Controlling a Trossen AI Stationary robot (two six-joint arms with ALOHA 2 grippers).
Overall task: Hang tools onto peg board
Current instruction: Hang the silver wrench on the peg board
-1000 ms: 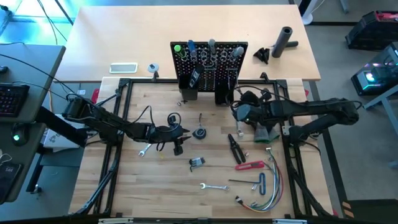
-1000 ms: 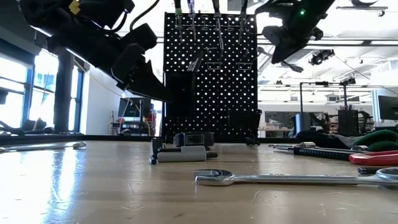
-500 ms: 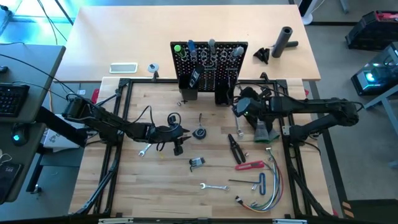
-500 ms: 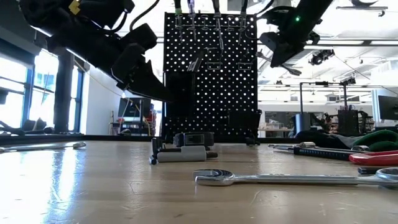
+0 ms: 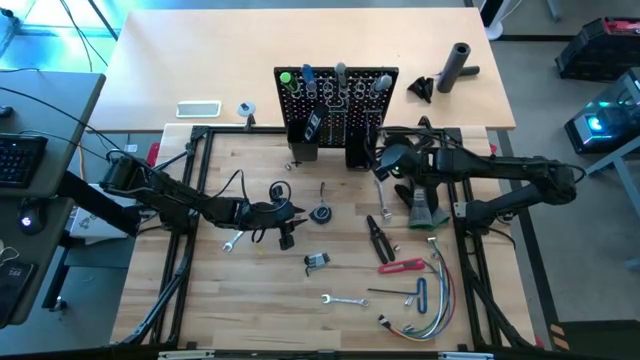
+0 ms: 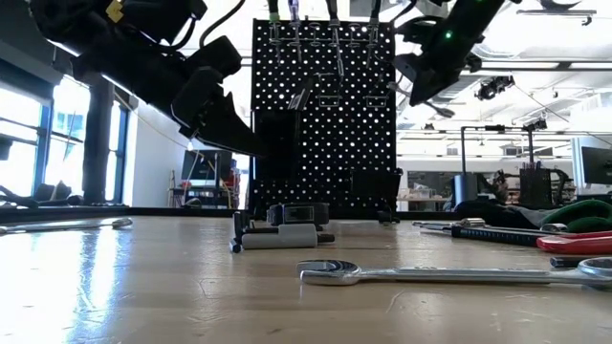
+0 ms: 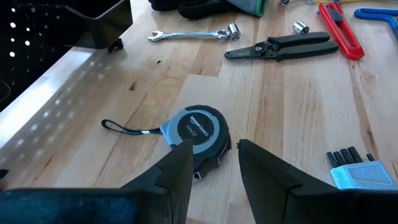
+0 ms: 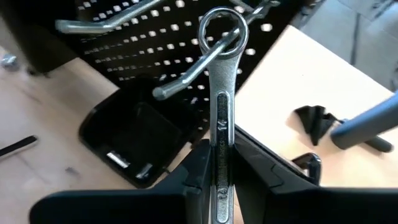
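A flat polished steel wrench [image 8: 221,106], its ring end looped over a bent metal hook [image 8: 186,78] of the perforated black peg board [image 5: 336,105], sits pinched in my right gripper [image 8: 219,163]; my left gripper [image 7: 211,165], fingers apart, hovers over a round tape measure [image 7: 198,132].

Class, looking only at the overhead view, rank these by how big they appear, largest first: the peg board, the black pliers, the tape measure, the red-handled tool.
1. Peg board
2. and 3. Black pliers and red-handled tool: they look alike in length, so I leave them unranked
4. Tape measure
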